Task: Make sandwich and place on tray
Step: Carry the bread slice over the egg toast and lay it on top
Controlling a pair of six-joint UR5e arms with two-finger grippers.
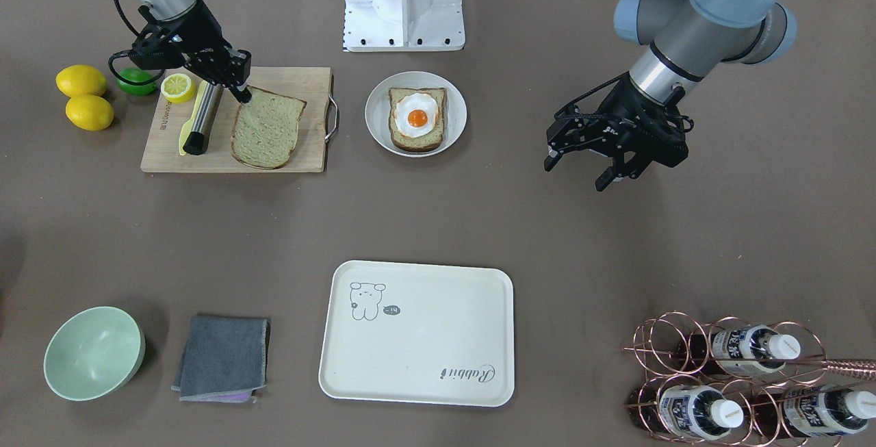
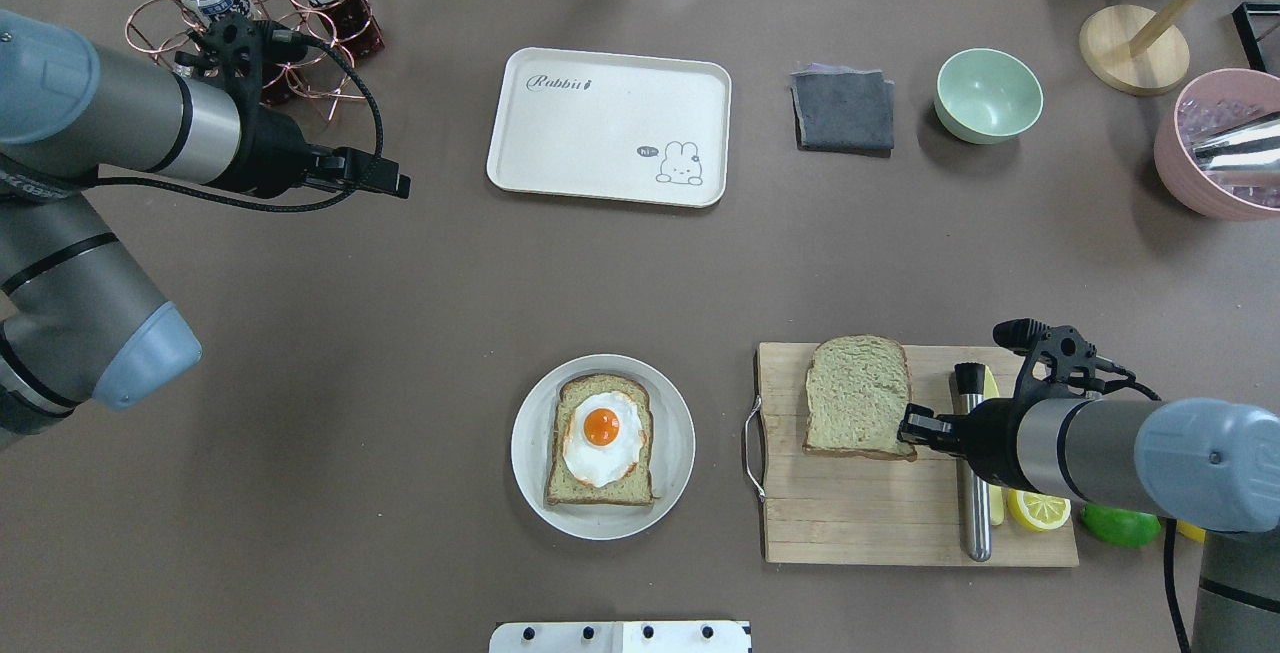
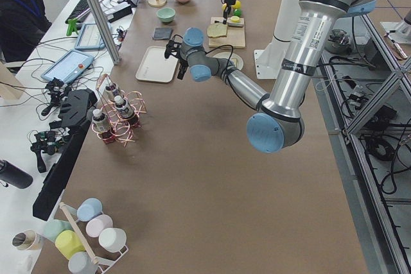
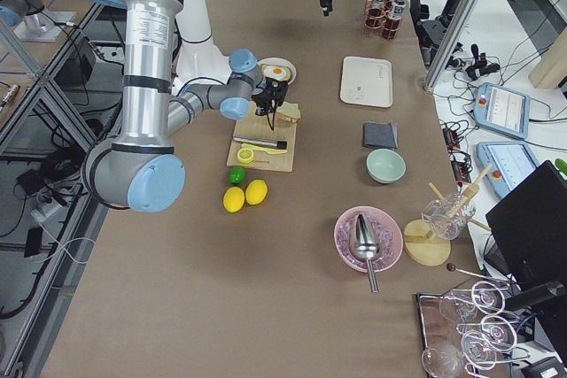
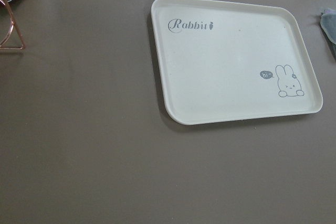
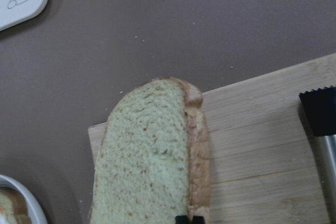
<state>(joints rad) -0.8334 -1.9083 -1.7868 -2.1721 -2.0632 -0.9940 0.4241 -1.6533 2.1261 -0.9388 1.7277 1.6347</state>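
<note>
A small white plate (image 1: 374, 115) (image 2: 526, 448) holds one bread slice topped with a fried egg (image 1: 417, 117) (image 2: 601, 436). The second bread slice (image 1: 267, 129) (image 2: 856, 393) (image 6: 147, 150) is held above the wooden cutting board (image 1: 308, 91). My right gripper (image 1: 243, 96) (image 2: 912, 427) is shut on that slice's crusted edge, its fingertips (image 6: 190, 219) close together. My left gripper (image 1: 580, 170) (image 2: 388, 179) is open and empty, above the bare table. The cream tray (image 1: 416, 334) (image 2: 608, 123) (image 5: 236, 61) is empty, far from the plate.
A steel-handled brush (image 1: 203, 115) and half a lemon (image 1: 178, 87) are on the board, with lemons (image 1: 85, 94) and a lime beside it. A green bowl (image 1: 94, 352), grey cloth (image 1: 222, 358) and copper bottle rack (image 1: 739, 378) flank the tray.
</note>
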